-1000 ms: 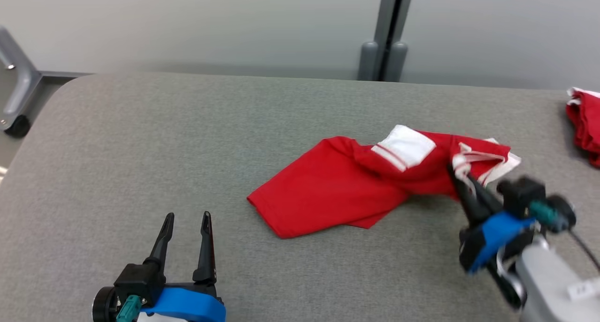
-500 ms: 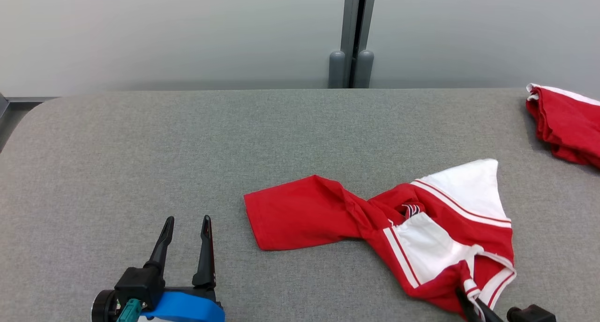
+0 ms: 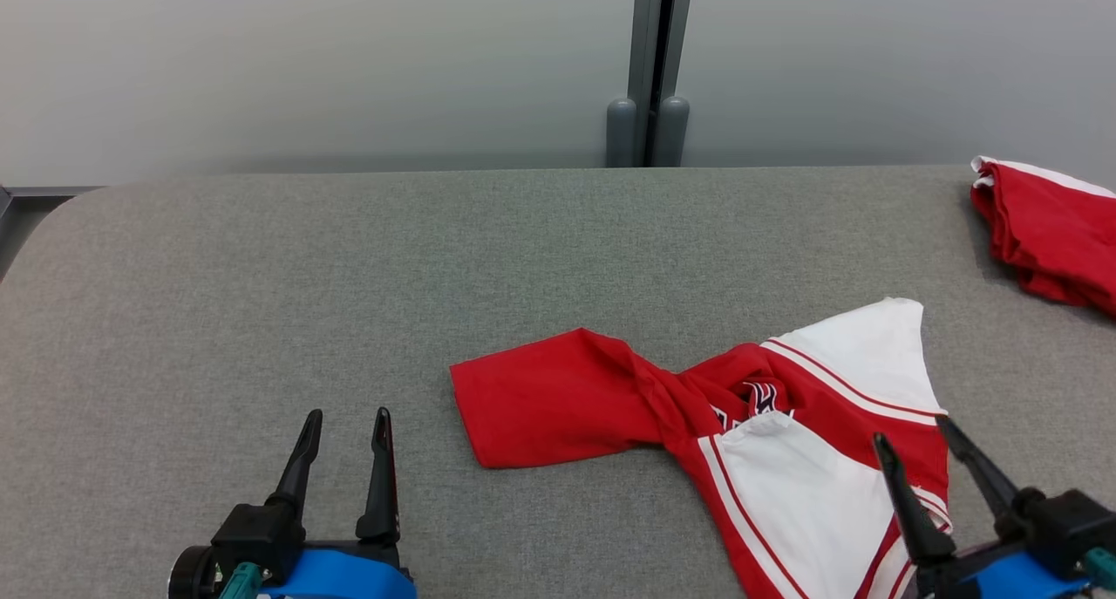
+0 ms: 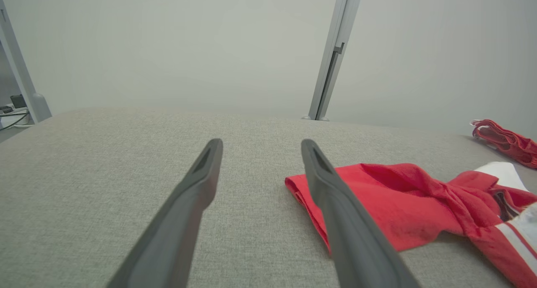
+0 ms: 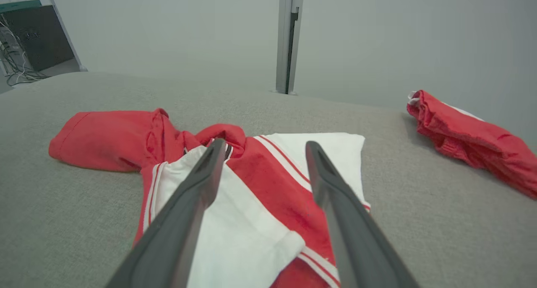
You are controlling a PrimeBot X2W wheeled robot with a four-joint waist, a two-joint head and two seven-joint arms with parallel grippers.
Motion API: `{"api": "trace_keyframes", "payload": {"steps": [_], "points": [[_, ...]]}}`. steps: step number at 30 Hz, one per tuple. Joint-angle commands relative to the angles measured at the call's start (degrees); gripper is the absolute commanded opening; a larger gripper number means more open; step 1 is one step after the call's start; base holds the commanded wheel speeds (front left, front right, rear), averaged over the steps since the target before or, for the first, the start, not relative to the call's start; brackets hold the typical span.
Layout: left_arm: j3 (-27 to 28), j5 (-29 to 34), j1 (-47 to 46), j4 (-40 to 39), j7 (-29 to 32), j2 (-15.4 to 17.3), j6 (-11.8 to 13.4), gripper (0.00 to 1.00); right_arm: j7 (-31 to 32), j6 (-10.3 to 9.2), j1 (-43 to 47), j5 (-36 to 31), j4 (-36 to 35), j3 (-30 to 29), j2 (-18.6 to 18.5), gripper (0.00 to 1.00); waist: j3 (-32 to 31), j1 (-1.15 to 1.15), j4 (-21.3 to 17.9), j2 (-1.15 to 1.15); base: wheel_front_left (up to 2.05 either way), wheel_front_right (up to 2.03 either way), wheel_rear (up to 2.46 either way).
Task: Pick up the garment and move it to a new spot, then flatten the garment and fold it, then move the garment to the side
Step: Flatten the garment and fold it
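Two garments lie on one grey surface (image 3: 261, 302): a red-and-white garment (image 3: 567, 403) near, right of centre, and a bunched red garment (image 3: 1046, 233) at the far right. Two end effectors stand at the near edge, the left end effector (image 3: 347, 418) and the right end effector (image 3: 912, 433), each with two dark fingers (image 3: 380, 468). One grey post (image 3: 654, 50) rises at the far side.
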Motion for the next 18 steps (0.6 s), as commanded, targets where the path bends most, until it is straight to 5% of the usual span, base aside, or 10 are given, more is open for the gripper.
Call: {"api": "trace_keyframes", "payload": {"steps": [1, 10, 18], "points": [[0.2, 0.4, -0.1, -0.2, -0.3, 0.0, -0.1, 1.0, -0.2, 0.01, -1.3, 0.0, -0.2, -0.2, -0.4, 1.0, 0.1, 0.01, 0.0, 0.0, 0.0, 0.0, 0.0], [-0.8, 0.1, -1.3, 0.3, -0.3, 0.0, -0.4, 1.0, 1.7, 0.01, -9.7, 2.1, 5.9, 4.4, -3.9, 1.0, 0.6, 0.01, 1.5, 0.0, 0.0, 0.0, 0.0], [-0.7, 0.1, -1.0, 0.2, -0.3, 0.0, -0.3, 1.0, 2.7, 0.01, -14.8, 0.9, 16.3, 1.4, -4.1, 1.0, 1.1, 0.01, 2.4, 0.0, 0.0, 0.0, 0.0]]}}
